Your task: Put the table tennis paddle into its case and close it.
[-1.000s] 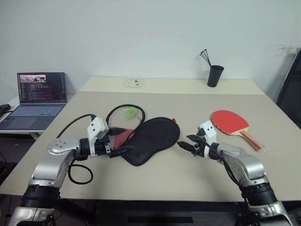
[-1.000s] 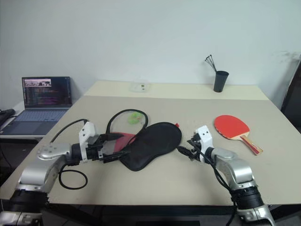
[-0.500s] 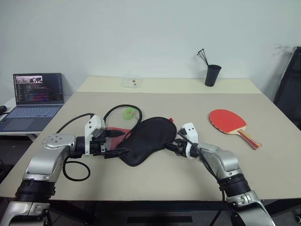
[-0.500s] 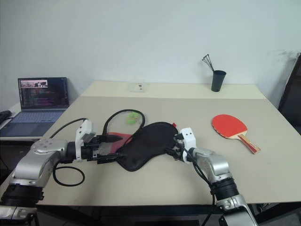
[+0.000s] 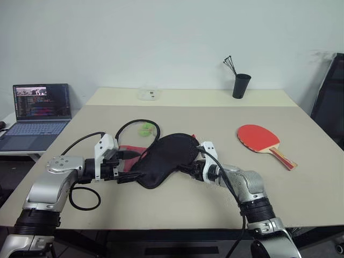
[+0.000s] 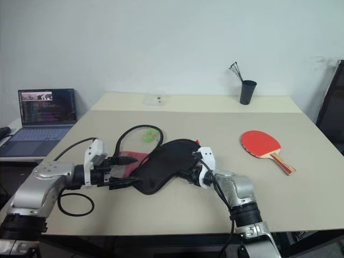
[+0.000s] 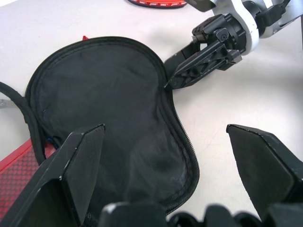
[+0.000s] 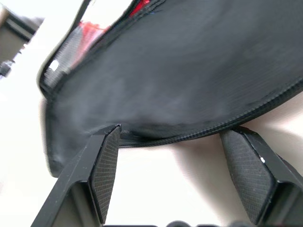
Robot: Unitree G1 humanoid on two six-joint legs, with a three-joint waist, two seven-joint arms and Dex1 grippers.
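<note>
The case lies black side up in the middle of the table, with a red flap showing at its left end. My left gripper is open at that left end, its fingers spread wide on either side of the case. At the case's right edge is my right gripper, also open, and the zip edge runs across just past its fingertips. The table tennis paddle lies apart on the right, red face up, with its handle pointing toward the table's right front.
The black loop at the case's back left is the rim of its open flap, with a small green object within it. A black cup with sticks and a small clear box stand at the back. A laptop sits left, a dark chair right.
My right gripper has swung left across the table, from near the paddle to the case's right edge. The left gripper has kept its place at the case's left end.
</note>
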